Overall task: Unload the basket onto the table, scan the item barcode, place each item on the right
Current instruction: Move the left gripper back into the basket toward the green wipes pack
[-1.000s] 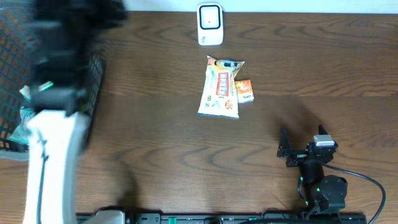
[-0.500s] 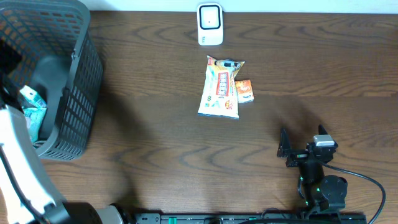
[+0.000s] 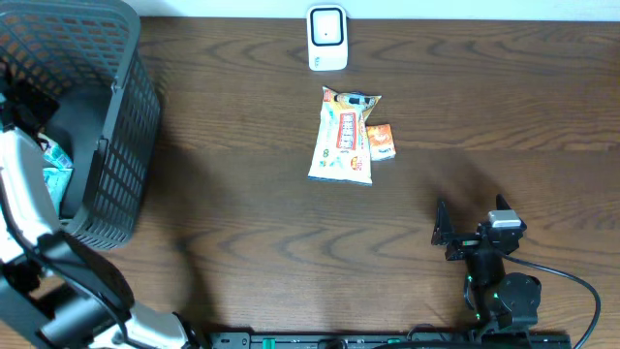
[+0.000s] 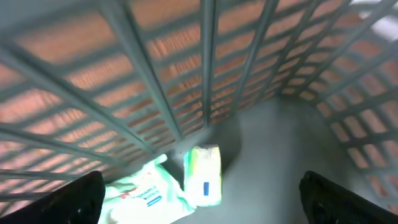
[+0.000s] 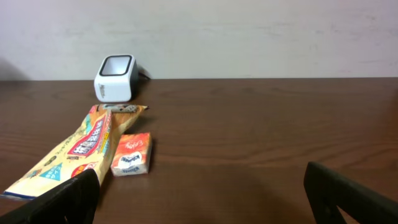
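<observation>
Both are gaping empty: right end effector (image 3: 470, 219) is sitting nearer the snack bag (image 3: 342, 136), lying far-left, lengthwise near-to-far; left end effector (image 4: 199, 196) is hanging in the basket (image 3: 126, 116).

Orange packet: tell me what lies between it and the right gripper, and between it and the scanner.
Only bare table lies between the right gripper and the packet. Toward the scanner, the snack bag has its top end across the flat path. Carried above the table, the packet should clear it.
</observation>
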